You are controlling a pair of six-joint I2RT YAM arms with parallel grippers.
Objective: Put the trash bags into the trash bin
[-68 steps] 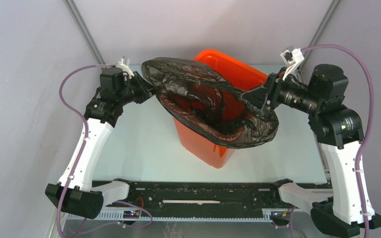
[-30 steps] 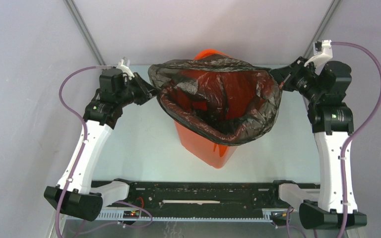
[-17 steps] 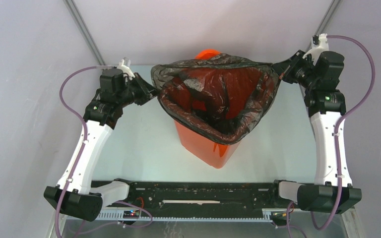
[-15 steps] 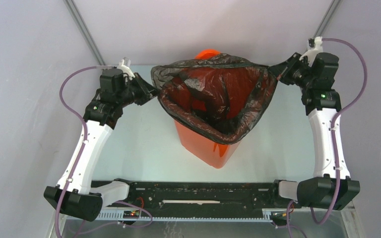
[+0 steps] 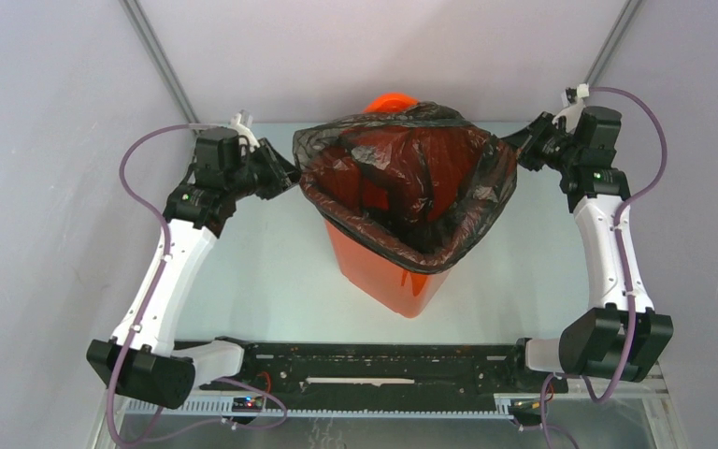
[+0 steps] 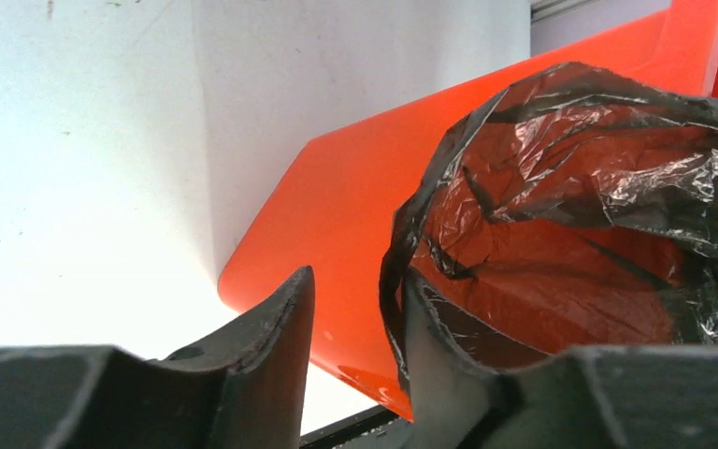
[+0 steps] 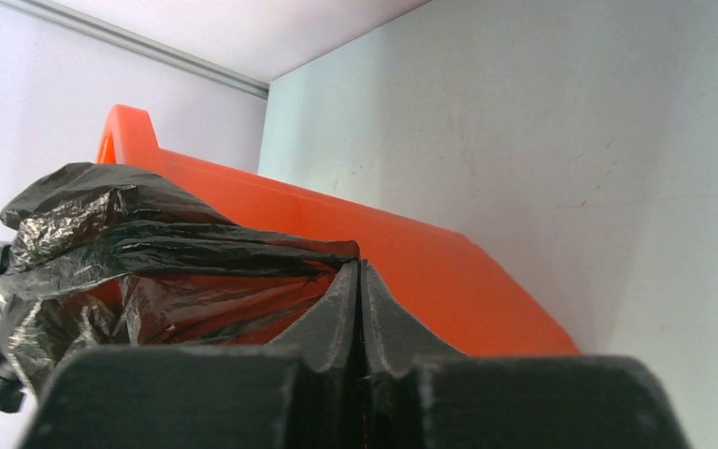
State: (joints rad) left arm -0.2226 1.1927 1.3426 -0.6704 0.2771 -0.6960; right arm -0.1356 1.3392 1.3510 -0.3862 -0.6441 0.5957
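While the right gripper clamps the bag by its rim, probably to spread it over the bin, the left gripper has its jaws apart.

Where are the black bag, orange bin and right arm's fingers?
black bag [image 5: 407,173], top view, film sagging into the bin
orange bin [image 5: 383,281], top view, near outer wall
right arm's fingers [image 7: 388,323], right wrist view, one finger's side
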